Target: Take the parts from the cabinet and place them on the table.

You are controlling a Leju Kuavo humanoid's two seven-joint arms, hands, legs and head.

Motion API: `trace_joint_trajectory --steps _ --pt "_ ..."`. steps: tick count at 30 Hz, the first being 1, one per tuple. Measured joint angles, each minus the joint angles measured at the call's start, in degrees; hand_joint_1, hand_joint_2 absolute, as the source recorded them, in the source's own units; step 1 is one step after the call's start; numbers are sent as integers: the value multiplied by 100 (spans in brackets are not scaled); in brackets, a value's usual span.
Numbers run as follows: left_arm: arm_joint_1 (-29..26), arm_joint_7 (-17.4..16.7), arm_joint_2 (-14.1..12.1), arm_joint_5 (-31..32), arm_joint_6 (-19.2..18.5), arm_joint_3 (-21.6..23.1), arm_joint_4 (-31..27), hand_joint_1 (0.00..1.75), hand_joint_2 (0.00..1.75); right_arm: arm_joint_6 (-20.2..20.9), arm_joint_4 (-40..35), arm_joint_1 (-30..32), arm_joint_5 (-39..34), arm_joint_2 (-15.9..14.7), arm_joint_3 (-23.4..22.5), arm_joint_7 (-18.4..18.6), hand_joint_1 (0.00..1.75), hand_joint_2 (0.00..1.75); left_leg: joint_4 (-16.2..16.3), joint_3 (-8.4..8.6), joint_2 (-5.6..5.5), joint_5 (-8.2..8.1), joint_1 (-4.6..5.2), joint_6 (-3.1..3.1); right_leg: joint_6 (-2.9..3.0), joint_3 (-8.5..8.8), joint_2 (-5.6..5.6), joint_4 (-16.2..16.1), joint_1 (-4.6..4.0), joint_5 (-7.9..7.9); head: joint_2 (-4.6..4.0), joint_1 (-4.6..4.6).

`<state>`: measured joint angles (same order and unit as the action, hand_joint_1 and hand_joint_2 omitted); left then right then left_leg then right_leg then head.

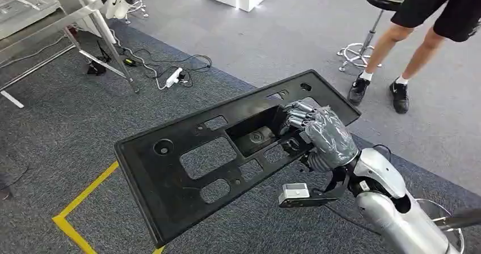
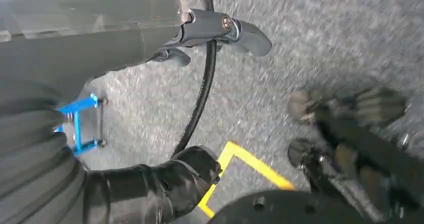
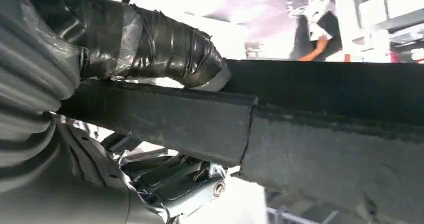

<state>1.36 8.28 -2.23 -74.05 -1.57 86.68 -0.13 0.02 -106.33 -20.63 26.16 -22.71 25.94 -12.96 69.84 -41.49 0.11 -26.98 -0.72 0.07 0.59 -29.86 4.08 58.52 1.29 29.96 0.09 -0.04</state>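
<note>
Black panel [image 1: 193, 169], a long flat part with cutouts, hangs tilted above the grey carpet [image 1: 68, 135], gripped near its 3 o'clock end by the right hand [image 1: 317, 132], fingers curled through an opening. The left hand [image 2: 165, 189] hangs over the carpet, its grasp unclear. A person [image 1: 420, 33] stands at 1 o'clock.

Lab, carpet floor [image 1: 68, 123], metal bench [image 1: 51, 10], stool [image 1: 374, 16]
</note>
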Motion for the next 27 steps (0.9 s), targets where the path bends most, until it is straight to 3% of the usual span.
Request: trace_joint_trajectory --steps 1,2,3,4,5,6,7,9,10,12,13,14,15,16,17,18,19,20,22,24,25,27 --pt "-14 0 0 0 0 0 0 0 175 0 0 -3 0 0 0 0 175 175 -521 271 94 271 9 34 -14 72 71 -2 -3 50 0 0" --pt "-14 0 0 0 0 0 0 0 175 0 0 -6 0 0 -4 0 175 175 -948 460 383 338 60 88 -38 120 142 -13 -12 99 0 4" --pt "7 0 -4 4 0 0 0 0 175 0 0 -9 0 0 -11 -2 175 175 -1011 540 499 227 162 124 -85 142 215 -21 -63 132 0 2" --pt "35 -2 -4 11 -2 0 0 0 175 2 0 -20 -4 0 -15 -2 175 175 -1026 525 432 222 145 191 -118 163 264 -56 -69 145 0 7" --pt "23 -2 -4 26 -7 0 0 0 175 7 0 -26 -7 0 -15 -4 175 175 -1066 512 345 217 148 212 -142 226 350 -68 -88 142 0 9" --pt "10 -4 -6 31 -20 0 0 0 175 11 2 -39 -17 0 -15 -6 175 175 -1088 500 262 199 121 249 -180 268 355 -48 -86 115 0 11" --pt "2 -20 -9 31 -26 0 0 0 175 13 2 -54 -24 0 -15 -6 175 175 -1118 618 169 195 109 294 -204 303 368 -10 -64 118 0 9" --pt "-11 -33 -17 31 -89 0 0 0 175 20 2 -80 -59 -9 -24 -24 175 175 -1202 741 71 182 79 350 -213 37 -160 482 -4 261 0 16" --pt "3 -37 -26 31 -96 0 0 0 175 22 2 -82 -72 -20 -35 -28 175 175 -1202 756 3 163 68 378 -218 -249 -313 912 2 401 0 17" --pt "21 -37 -33 24 -105 0 0 0 175 24 11 -60 -87 -24 -39 -41 175 175 -1198 792 -173 110 70 404 -261 -801 -389 1650 4 753 0 20" --pt "23 -39 -35 24 -112 0 0 0 175 26 22 -54 -98 -24 -39 -41 175 175 -1189 830 -274 77 70 397 -274 -955 -391 1741 5 755 0 22" --pt "20 -46 -37 24 -120 0 0 0 175 26 24 -52 -105 -24 -39 -52 175 175 -1179 882 -370 41 68 378 -282 -982 -394 1600 7 610 0 22" --pt "18 -61 -41 24 -135 0 0 0 175 28 24 -54 -105 -24 -39 -61 175 175 -1165 950 -456 -6 64 363 -278 -913 -409 1282 15 358 0 20" --pt "15 -72 -46 24 -151 0 0 0 175 28 24 -56 -112 -24 -41 -61 175 175 -1150 1026 -540 -64 62 341 -279 -779 -462 812 30 8 0 22" --pt "2 -83 -48 24 -164 0 0 0 175 28 26 -56 -120 -24 -44 -61 175 175 -1133 1076 -613 -133 61 315 -289 -667 -659 323 67 -423 0 24" --pt "-1 -94 -59 24 -177 0 0 0 175 33 42 -37 -122 -31 -48 -63 175 175 -1081 1089 -677 -174 64 278 -268 -704 -877 236 72 -407 0 17" --pt "13 -101 -70 22 -188 0 0 0 175 48 50 -54 -131 -35 -48 -70 175 175 -1078 1025 -756 -193 53 232 -209 -690 -844 204 40 -301 0 20" --pt "10 -116 -83 22 -190 0 0 0 175 52 50 -53 -133 -37 -50 -72 175 175 -1098 1003 -816 -221 40 184 -170 -638 -784 199 11 -381 -2 20" --pt "-6 -127 -87 20 -195 0 0 0 175 55 52 -97 -151 -37 -57 -70 175 175 -1014 1031 -829 -206 42 148 -83 -537 -663 175 37 -343 0 17" --pt "25 -142 -120 15 -201 0 0 0 175 57 52 -124 -168 -37 -59 -79 175 175 -479 769 -265 -130 74 86 21 -363 -515 97 16 -257 0 0" --pt "43 -142 -127 13 -205 0 0 0 175 59 52 -127 -175 -37 -59 -76 175 175 -78 492 -123 -211 59 57 41 -295 -440 89 2 -204 -2 2" --pt "63 -142 -135 7 -201 0 0 0 175 61 55 -127 -186 -37 -59 -79 175 175 578 -28 -47 -571 47 37 52 -170 -294 88 -12 -76 0 2"
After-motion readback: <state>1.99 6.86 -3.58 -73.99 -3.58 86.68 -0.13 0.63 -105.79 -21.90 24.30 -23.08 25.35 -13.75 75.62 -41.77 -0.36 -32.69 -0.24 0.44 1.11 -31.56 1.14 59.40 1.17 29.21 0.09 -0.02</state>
